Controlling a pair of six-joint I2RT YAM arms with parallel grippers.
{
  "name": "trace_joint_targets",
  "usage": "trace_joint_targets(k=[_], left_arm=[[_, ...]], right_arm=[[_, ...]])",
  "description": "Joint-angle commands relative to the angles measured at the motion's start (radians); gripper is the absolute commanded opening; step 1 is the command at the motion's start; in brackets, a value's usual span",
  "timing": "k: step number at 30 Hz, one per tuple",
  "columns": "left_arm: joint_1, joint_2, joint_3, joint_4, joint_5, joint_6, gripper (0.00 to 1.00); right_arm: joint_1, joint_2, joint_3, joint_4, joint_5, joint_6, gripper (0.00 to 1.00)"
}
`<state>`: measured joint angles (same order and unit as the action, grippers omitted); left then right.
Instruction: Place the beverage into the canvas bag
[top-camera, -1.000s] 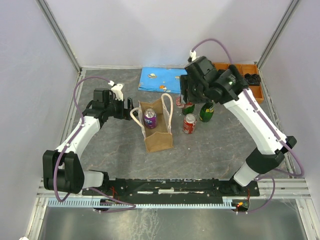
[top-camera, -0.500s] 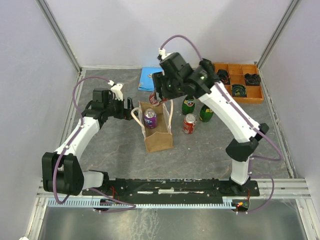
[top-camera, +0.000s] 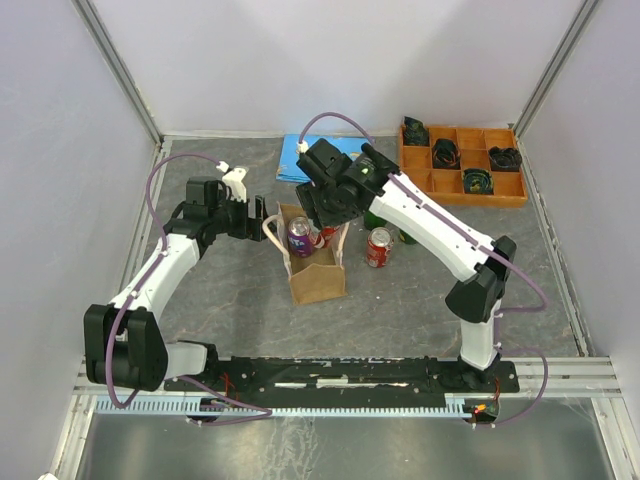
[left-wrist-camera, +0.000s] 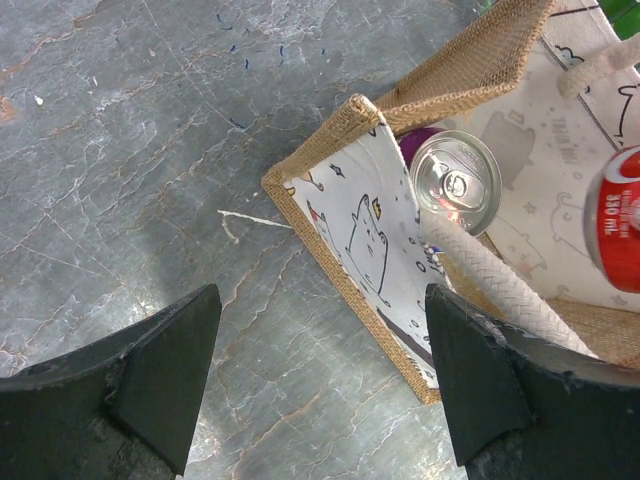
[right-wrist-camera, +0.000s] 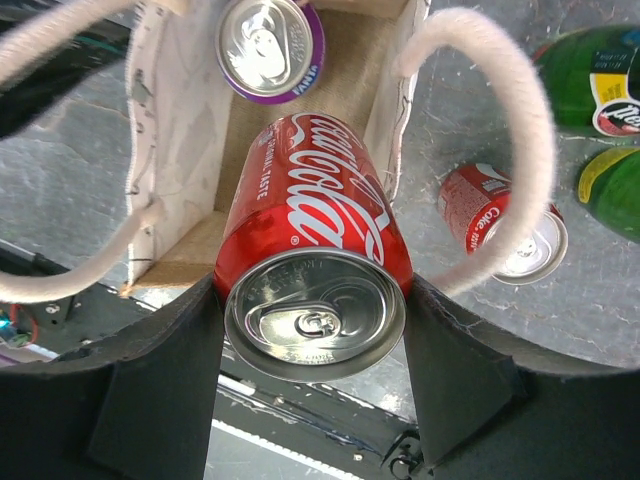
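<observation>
I'm looking at the red Coca-Cola can (right-wrist-camera: 315, 220) first. Its long axis is running straight away from the right wrist camera. The pull-tab end is facing back at the lens and the base is pointing down into the open mouth of the canvas bag (right-wrist-camera: 180, 120). The right gripper (right-wrist-camera: 312, 350) is pinching it, with the jaws pressing on opposite sides of the can body up near the tab end. So the can is sitting squarely between them and sticking out past the tips toward the bag.

In the top view the can is hanging at the far right of the bag opening, between the two cream rope handles (right-wrist-camera: 520, 130). I'm not able to tell how far its base is below the rim.

A purple can (right-wrist-camera: 270, 45) is standing upright inside the bag, top up, on the side toward the left arm.

The left gripper (left-wrist-camera: 322, 350) is hovering just beside the bag's left wall, jaws spread wide with only bare tabletop (left-wrist-camera: 150, 150) between them.

Right of the bag, on the tabletop, a second red Coke can (top-camera: 379, 247) is standing apart from it. Green bottles (right-wrist-camera: 590, 70) are behind that, and an orange compartment tray (top-camera: 505, 195) is sitting in the far right corner.
</observation>
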<state>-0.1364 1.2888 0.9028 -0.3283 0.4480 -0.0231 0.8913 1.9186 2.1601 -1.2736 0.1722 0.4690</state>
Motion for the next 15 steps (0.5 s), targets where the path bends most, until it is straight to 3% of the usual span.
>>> trace_joint_targets(k=[1,15], left_arm=[[-0.005,-0.022,0.002,0.005,0.021,0.035,0.89],[-0.004,-0.021,-0.002,0.005,0.020,0.034,0.89]], right_arm=[[0.004,-0.001,-0.042,0.101,0.032,-0.022,0.00],[0.003,0.120,-0.103,0.135,0.066,-0.059,0.00]])
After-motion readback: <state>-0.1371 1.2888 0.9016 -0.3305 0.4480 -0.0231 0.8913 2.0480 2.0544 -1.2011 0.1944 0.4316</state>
